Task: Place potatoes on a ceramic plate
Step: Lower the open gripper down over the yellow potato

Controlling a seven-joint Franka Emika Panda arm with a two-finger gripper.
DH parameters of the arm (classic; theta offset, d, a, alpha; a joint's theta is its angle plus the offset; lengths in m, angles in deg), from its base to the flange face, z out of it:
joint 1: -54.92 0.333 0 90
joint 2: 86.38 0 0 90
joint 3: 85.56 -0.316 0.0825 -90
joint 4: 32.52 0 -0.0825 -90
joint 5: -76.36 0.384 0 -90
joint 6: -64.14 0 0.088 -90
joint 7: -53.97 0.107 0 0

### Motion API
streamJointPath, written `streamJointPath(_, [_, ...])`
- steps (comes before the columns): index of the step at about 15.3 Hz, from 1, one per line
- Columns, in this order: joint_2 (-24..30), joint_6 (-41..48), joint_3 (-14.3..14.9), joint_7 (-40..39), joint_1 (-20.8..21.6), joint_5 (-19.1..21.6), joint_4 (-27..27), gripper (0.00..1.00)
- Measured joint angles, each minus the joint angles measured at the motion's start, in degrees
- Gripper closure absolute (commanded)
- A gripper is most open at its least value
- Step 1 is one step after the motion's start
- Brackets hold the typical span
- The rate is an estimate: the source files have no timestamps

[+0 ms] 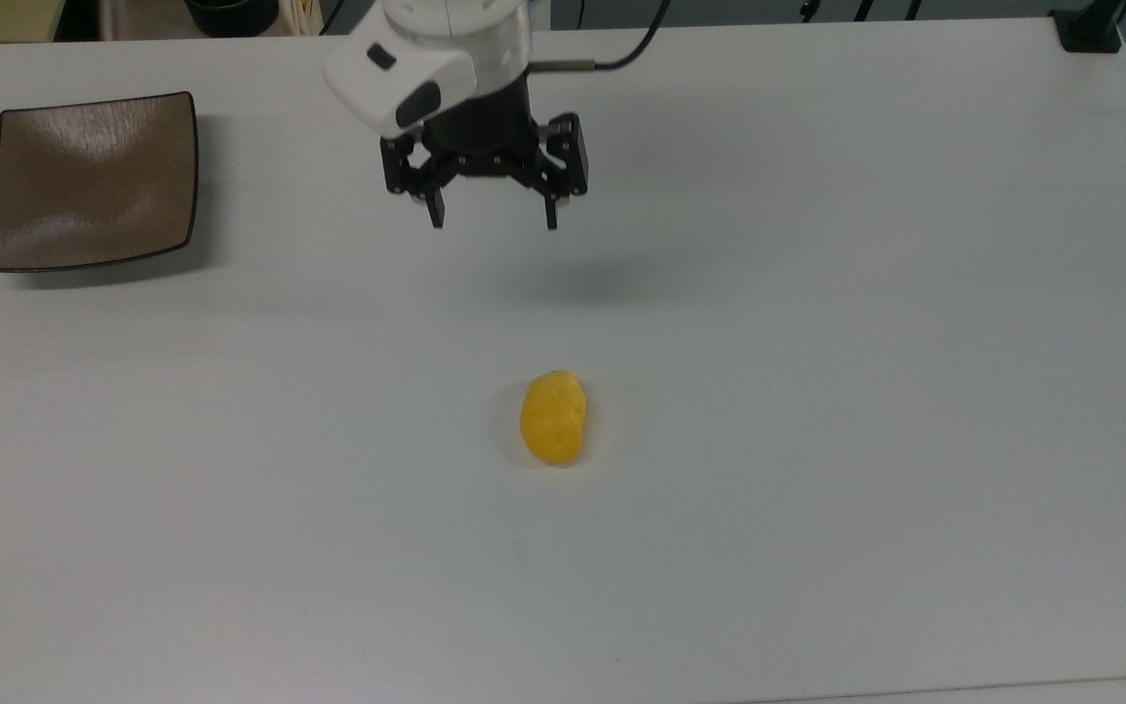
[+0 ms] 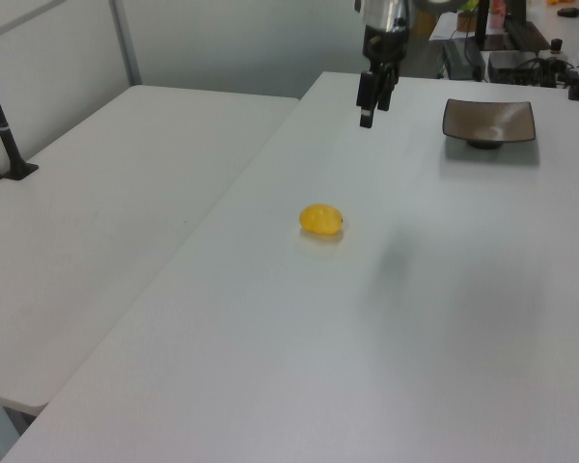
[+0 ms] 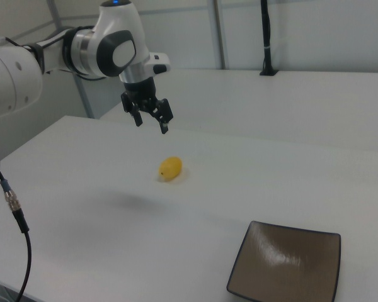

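A small yellow potato [image 1: 553, 418] lies on the white table [image 1: 817, 391], near the middle in the top view. It also shows as the potato [image 2: 321, 219] in the left view and the potato [image 3: 170, 168] in the right view. The square brown ceramic plate [image 1: 89, 181] sits bare at the top view's far left; the plate [image 2: 489, 122] and the plate [image 3: 286, 264] hold nothing. My gripper [image 1: 493, 219] hangs open in the air, above the table and up-frame of the potato in the top view. In the right view the gripper [image 3: 151, 126] is well above the potato.
A second white table [image 2: 106, 222] adjoins at the left view's left, with a black post [image 2: 5, 135] standing on it. A black clamp [image 1: 1089, 29] sits at the top view's upper right corner. A loose cable [image 3: 12, 207] hangs at the right view's left edge.
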Motion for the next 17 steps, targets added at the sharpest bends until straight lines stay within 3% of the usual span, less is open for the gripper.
streamJointPath(17, [-17.4,-19.4,-1.1,0.6,2.1,0.6,1.3,0.0])
